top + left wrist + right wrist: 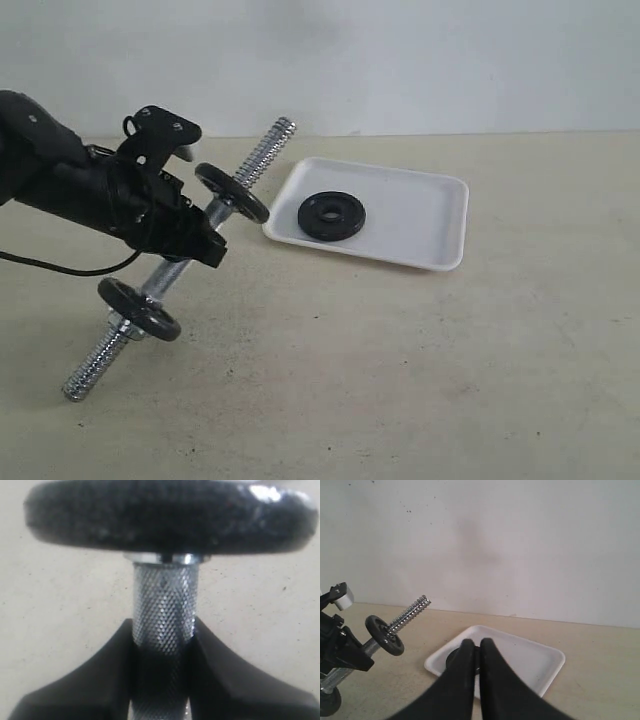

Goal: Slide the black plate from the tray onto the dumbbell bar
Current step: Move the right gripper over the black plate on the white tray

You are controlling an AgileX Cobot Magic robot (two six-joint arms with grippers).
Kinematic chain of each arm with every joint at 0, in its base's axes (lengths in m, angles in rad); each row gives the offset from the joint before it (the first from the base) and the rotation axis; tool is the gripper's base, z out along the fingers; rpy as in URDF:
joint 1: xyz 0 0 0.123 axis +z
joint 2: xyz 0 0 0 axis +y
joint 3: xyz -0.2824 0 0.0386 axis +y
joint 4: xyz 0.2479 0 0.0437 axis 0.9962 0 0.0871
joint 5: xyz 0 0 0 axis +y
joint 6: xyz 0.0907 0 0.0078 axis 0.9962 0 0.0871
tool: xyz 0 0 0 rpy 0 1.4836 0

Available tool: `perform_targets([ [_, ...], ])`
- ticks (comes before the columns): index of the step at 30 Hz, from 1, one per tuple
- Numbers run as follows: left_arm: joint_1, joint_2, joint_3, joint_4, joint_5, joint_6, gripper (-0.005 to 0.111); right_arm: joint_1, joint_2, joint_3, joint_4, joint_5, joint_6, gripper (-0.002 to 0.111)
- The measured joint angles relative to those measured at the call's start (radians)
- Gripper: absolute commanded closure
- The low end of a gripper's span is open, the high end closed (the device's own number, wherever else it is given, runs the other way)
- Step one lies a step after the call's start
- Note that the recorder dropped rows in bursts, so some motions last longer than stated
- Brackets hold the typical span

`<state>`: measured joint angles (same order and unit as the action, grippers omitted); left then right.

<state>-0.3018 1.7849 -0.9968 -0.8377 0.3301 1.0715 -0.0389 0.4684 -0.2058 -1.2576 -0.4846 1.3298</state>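
Beige matte tabletop [400, 380], faintly speckled, nothing on it to brace a sliding object. Shallow white plastic tray [452, 222], rounded corners, low rim, smooth and light-looking: it could skate if a finger pushes on it sideways. Shiny chrome dumbbell bar [262, 150] sits tilted, its upper threaded end aimed toward the tray, with a knurled middle and coarse threads at both ends. The left gripper [163, 635] pinches that knurled middle between two black wedge fingers, and the grip looks firm, though added weight at the tip might twist the bar in the pinch. The right gripper [480, 647] has its jaws pressed together and holds nothing (it is out of the exterior view), hovering near the tray. It would have to spread first, or it will just knock the target. The matte black round plate [348, 215] with a centre hole lies flat in the tray's left half, thin and low, so it is hard to get fingers under. Likely failures are a slip, or the hole snagging on the threads. Two similar grainy black discs [232, 193] [139, 309] already sit on the bar.
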Motion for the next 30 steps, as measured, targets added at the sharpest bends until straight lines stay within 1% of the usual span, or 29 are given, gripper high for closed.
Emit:
perform_targets([
  [3,0.031,0.000,0.000,-0.002,0.004,-0.019,0.102,0.000,0.084,-0.061,-0.022,-0.013,-0.024,0.107],
  [8,0.063,0.000,0.000,-0.006,0.002,-0.023,0.102,0.000,0.243,-0.173,-0.148,-0.022,-0.048,0.107],
  [15,0.063,0.000,0.000,-0.006,0.010,-0.021,0.102,0.000,0.498,-0.344,-0.214,-0.061,-0.056,0.107],
  [18,0.063,0.000,0.000,-0.006,0.010,-0.021,0.102,0.025,0.588,-0.417,-0.232,-0.045,-0.060,0.107],
  [20,0.063,0.000,0.000,-0.006,0.010,-0.021,0.102,0.060,0.647,-0.468,-0.261,0.000,-0.062,0.107],
  [23,0.063,0.000,0.000,-0.006,0.010,-0.021,0.102,0.146,0.723,-0.557,-0.354,0.128,-0.070,0.107],
  [26,0.063,0.000,0.000,-0.006,0.010,-0.021,0.102,0.248,0.798,-0.634,-0.452,0.316,-0.080,0.107],
  [28,0.063,0.000,0.000,-0.006,0.010,-0.021,0.102,0.305,0.842,-0.671,-0.474,0.446,-0.099,0.107],
  [30,0.063,0.000,0.000,-0.006,0.010,-0.021,0.102,0.355,0.887,-0.699,-0.483,0.540,-0.104,0.107],
])
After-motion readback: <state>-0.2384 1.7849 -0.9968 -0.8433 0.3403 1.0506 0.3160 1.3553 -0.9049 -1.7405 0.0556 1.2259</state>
